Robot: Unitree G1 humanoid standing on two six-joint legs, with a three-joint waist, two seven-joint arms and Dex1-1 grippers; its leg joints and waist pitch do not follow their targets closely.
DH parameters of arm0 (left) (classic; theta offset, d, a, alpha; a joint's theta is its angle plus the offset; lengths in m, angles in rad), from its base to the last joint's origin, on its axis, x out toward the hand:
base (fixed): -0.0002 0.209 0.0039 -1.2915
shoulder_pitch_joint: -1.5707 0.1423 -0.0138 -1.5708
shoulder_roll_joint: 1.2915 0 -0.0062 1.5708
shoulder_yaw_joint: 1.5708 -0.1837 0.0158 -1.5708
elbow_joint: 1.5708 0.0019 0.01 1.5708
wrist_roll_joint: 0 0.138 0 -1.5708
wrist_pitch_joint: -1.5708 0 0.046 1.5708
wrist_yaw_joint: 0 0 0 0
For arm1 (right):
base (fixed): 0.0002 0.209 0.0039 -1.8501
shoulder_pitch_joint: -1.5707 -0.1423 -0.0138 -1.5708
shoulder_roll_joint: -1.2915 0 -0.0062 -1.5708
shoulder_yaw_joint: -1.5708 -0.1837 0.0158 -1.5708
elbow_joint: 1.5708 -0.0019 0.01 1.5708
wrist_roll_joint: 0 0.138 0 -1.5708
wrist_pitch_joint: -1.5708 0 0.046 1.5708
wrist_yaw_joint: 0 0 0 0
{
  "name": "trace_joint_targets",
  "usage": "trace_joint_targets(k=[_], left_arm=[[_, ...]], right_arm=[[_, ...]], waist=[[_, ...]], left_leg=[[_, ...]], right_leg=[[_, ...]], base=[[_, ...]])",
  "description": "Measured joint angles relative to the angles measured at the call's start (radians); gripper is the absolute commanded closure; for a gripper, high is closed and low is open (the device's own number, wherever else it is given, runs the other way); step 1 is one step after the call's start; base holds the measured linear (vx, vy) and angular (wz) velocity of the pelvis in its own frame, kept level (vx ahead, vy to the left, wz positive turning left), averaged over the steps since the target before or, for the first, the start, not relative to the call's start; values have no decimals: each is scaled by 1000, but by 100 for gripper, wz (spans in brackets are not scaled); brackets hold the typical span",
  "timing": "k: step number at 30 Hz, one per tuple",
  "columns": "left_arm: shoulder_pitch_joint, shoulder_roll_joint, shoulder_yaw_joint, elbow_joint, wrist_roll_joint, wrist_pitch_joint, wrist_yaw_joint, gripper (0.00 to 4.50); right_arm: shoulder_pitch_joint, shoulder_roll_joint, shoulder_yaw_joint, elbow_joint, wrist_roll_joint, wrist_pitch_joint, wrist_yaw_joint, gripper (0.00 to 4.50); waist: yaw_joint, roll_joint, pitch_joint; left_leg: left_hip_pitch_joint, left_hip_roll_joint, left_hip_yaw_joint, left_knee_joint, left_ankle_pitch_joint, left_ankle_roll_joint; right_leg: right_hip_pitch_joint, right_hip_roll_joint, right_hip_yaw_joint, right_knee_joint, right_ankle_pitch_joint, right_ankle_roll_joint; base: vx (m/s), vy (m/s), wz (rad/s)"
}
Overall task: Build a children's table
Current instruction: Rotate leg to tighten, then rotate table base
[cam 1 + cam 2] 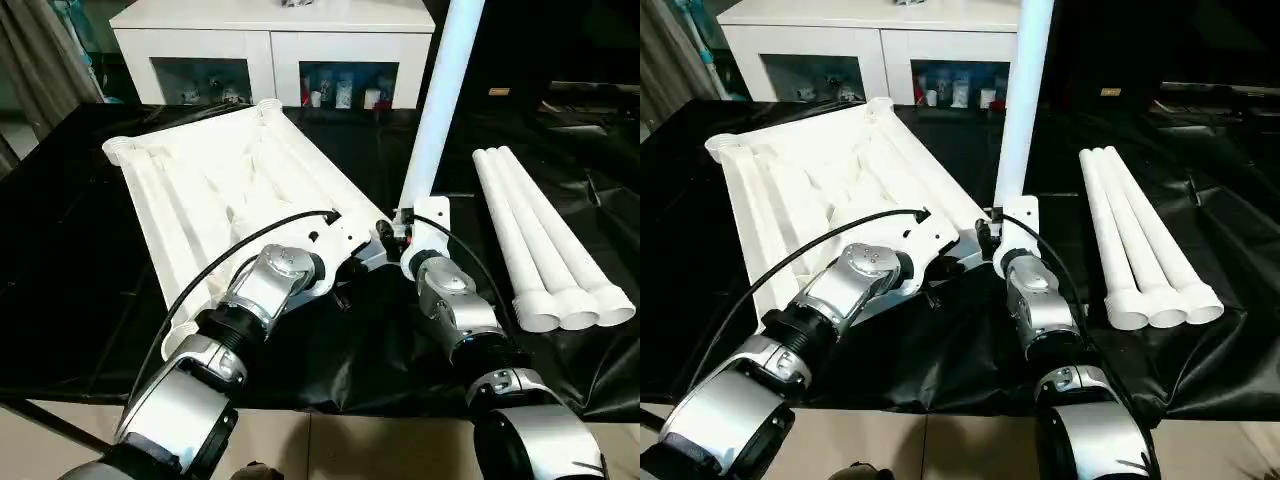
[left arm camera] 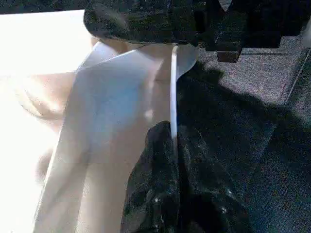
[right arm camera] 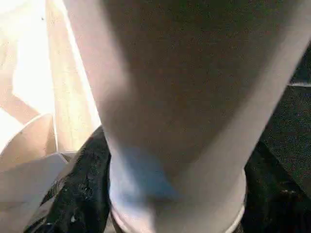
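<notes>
The children's table top (image 1: 220,180) lies upside down on the black cloth, ribs and round corner sockets facing up. My left gripper (image 2: 174,160) is shut on the thin white rim (image 2: 172,97) of the top at its near right corner. One white leg (image 1: 440,110) stands upright at that corner, leaning slightly right. My right gripper (image 3: 177,199) is shut on the leg's wide lower end, with a black finger (image 3: 80,199) on each side. Three more legs (image 1: 545,240) lie side by side to the right.
A white cabinet (image 1: 270,30) with glass-fronted compartments stands behind the work area. The black cloth (image 1: 60,250) covers the whole surface and wrinkles at the near edge (image 1: 380,390). A black cable (image 1: 230,250) runs along my left forearm.
</notes>
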Motion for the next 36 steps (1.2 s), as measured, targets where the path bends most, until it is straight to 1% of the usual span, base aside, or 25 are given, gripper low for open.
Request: trace_joint_targets(k=[1,3,4,5,7,9,10,11,13,15,17,20,23,25,26,27,29,32,35,36], left_arm=[[0,4,5,5,1,-4,1,450],[-1,7,9,8,0,-8,1,450],[-1,7,9,8,0,-10,1,450],[-1,7,9,8,0,-11,1,450],[0,6,9,8,0,-21,-2,450],[1,-1,13,8,-2,-40,-8,450],[8,-4,27,9,-8,-60,-10,450],[16,-5,40,9,-17,-78,-12,422],[34,-10,72,-4,-56,-95,-21,395],[39,-13,97,-43,-93,-100,-27,391],[35,-10,118,-102,-109,-97,-21,371],[20,25,152,-195,-123,-79,-7,348],[25,98,198,-278,-120,-29,33,348],[53,188,259,-359,-103,33,98,348],[63,221,289,-378,-91,51,122,348],[78,258,325,-401,-79,75,154,348],[120,297,361,-445,-56,103,189,348],[221,358,409,-526,0,171,246,348],[299,411,465,-571,44,246,296,348],[315,426,483,-576,52,270,308,348]], right_arm=[[1,7,-1,0,6,-5,5,99],[19,8,3,-21,8,-14,25,81],[27,7,6,-37,8,-11,31,81],[33,7,8,-45,8,-10,36,61],[51,-6,13,-89,9,5,42,61],[86,-19,19,-173,10,28,61,61],[105,-29,23,-225,10,44,69,61],[115,-37,23,-260,12,58,74,55],[139,-60,19,-337,19,85,79,52],[158,-77,9,-388,30,112,85,52],[185,-78,10,-446,35,139,91,52],[212,-90,16,-509,36,181,109,52],[254,-113,34,-596,46,244,150,52],[308,-134,58,-681,70,304,199,52],[329,-143,61,-701,81,324,214,52],[347,-153,62,-710,89,346,228,52],[375,-163,69,-744,96,367,247,52],[404,-167,84,-823,130,395,290,52],[437,-205,103,-868,154,422,347,52],[453,-215,108,-875,156,429,367,52]], waist=[[-1,0,0],[-4,0,0],[-3,0,0],[-3,0,0],[-2,1,0],[1,2,1],[3,3,1],[4,3,1],[5,3,1],[7,2,1],[7,2,1],[6,3,1],[4,3,1],[-5,4,1],[-7,4,1],[-5,5,1],[-1,6,2],[-1,6,2],[2,5,1],[6,5,1]], left_leg=[[0,0,0,0,0,0],[0,0,0,-1,0,0],[0,0,0,-1,0,0],[0,0,0,-1,0,0],[-1,0,0,-3,0,0],[-3,0,0,-4,0,0],[-4,0,0,-4,1,1],[-5,0,0,-4,2,2],[-6,0,0,-4,8,3],[-9,0,0,-4,8,3],[-11,0,1,-4,8,6],[-10,0,1,-4,10,7],[-9,1,1,-5,8,3],[-8,2,1,-5,7,3],[-7,2,1,-5,7,2],[-7,2,0,-6,8,2],[-7,2,0,-6,8,2],[-7,2,0,-6,8,1],[-7,2,0,-5,8,1],[-7,2,0,-5,8,1]], right_leg=[[0,0,0,0,0,0],[-1,0,0,0,0,1],[-1,0,0,0,1,1],[-1,0,0,0,1,2],[-3,0,0,0,1,2],[-5,0,0,0,2,4],[-7,0,0,0,2,5],[-7,0,-1,0,2,5],[-8,0,-1,0,2,6],[-10,0,-1,-2,2,6],[-11,0,-1,-2,2,6],[-11,0,-2,-1,2,6],[-11,1,-2,-1,1,6],[-11,2,-1,-1,1,7],[-11,2,-1,-1,1,7],[-11,2,-1,-1,1,7],[-11,2,-1,-1,1,7],[-11,2,-1,-1,1,7],[-10,2,-1,-1,1,8],[-10,2,-2,-1,1,8]], base=[[0,0,0],[0,0,0],[0,0,0],[0,0,0],[0,0,0],[0,0,0],[0,0,0],[0,0,0],[0,0,0],[0,0,0],[0,0,0],[0,0,0],[0,0,0],[0,0,0],[0,0,0],[0,0,0],[0,0,0],[0,0,0],[0,0,0],[0,0,0]])
